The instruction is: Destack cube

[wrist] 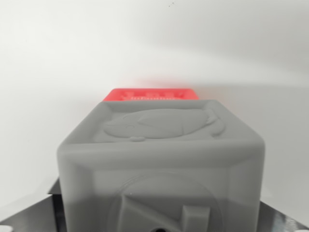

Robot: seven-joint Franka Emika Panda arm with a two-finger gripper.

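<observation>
A grey cube [161, 164] fills the lower middle of the wrist view, so close to the camera that it takes up about a third of the frame. Its top face carries a raised outline of a rounded, animal-like shape inside a square border. The face turned toward the camera shows a raised circle and some blocky relief shapes, cut off by the bottom edge of the picture.

The hand [159, 227] itself is barely visible. Dark, shiny parts show at the lower left and lower right corners on either side of the grey cube, with a small pale rounded piece at the far lower left. The fingertips are hidden, so it is not possible to tell whether the hand is clenched on the cube, merely beside it, or released.

Just behind the grey cube's far top edge, a red cube [153, 94] shows as a narrow strip with raised lettering on it that is too blurred to read. Whether the two cubes touch cannot be told from this angle.

Beyond both cubes lies a plain white bench [154, 43], softly lit, with a faint shadow across the right side.
</observation>
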